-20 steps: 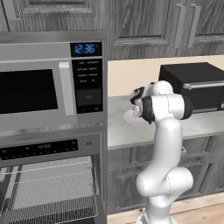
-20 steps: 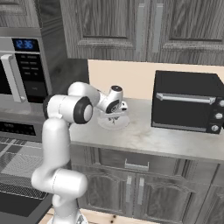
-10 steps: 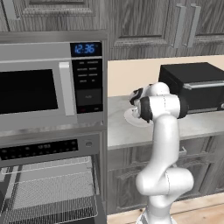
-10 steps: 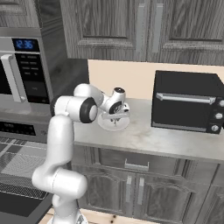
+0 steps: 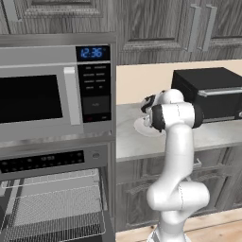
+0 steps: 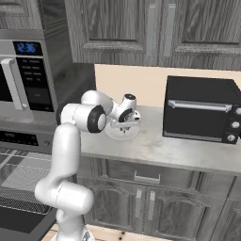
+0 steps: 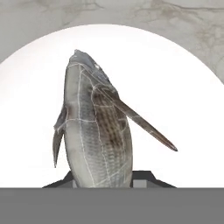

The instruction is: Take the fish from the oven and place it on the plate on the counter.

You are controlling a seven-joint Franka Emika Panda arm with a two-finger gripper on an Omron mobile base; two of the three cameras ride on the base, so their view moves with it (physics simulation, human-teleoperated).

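In the hand view the fish [image 7: 94, 131], grey and scaly with one long fin sticking out, hangs tail-end between my dark fingertips [image 7: 146, 178]. My gripper [image 7: 103, 181] is shut on it, right above the white plate [image 7: 175, 87]. From the base, my gripper [image 5: 147, 105] [image 6: 127, 121] hovers low over the plate [image 5: 140, 127] [image 6: 113, 134] on the marbled counter [image 5: 137, 146] [image 6: 164, 150]. The oven [image 5: 47, 160] [image 6: 16, 141] stands with its door down and a wire rack [image 5: 56, 208] showing.
A black toaster oven [image 5: 208, 92] [image 6: 202, 110] stands on the counter right of the plate. The steel microwave [image 5: 52, 94] [image 6: 23, 75] sits above the oven. Dark cabinets hang overhead. Bare counter lies between the plate and the toaster oven.
The arm's elbow has shifted a little. The hand has stayed over the plate, still shut on the fish.
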